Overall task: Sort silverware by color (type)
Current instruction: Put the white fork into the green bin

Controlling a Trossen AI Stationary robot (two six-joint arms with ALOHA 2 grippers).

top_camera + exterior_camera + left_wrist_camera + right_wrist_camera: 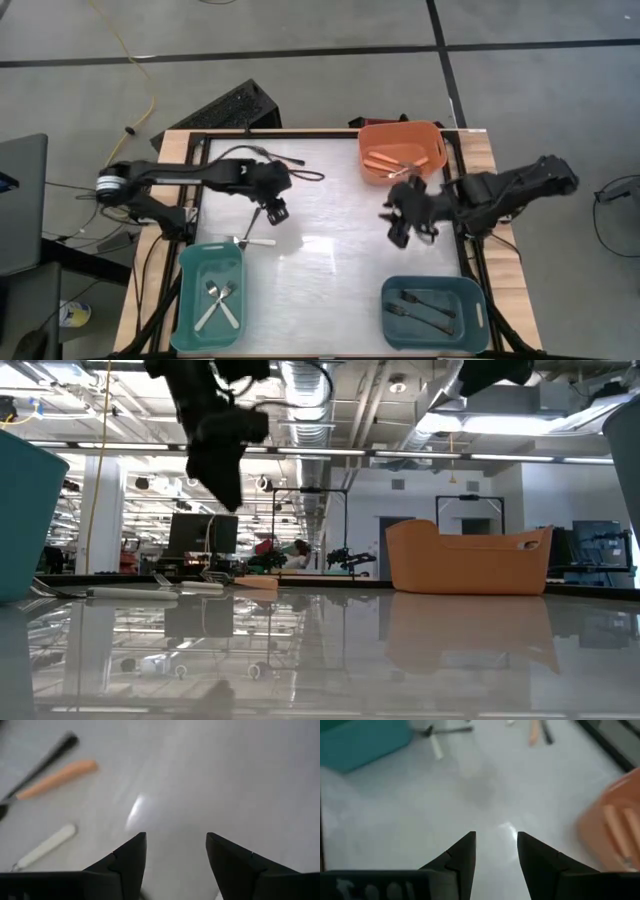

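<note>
Left gripper (274, 211) hovering over the table's (330, 250) left part, fingers (127, 862) spread, gripping nothing. Right gripper (400, 228) hanging above the right part, fingers (462, 857) likewise apart and empty. Loose silverware (255, 240) lying just beside the light teal bin (210, 296); more resting in that bin, the orange bin (402, 151) and the dark teal bin (434, 311).

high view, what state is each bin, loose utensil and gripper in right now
orange plastic bin: holds orange-handled silverware
light teal bin: holds white-handled silverware
dark teal bin: holds black-handled silverware
white-handled utensil: loose on table beside light teal bin
left gripper: open, empty, above table
right gripper: open, empty, above table
</note>
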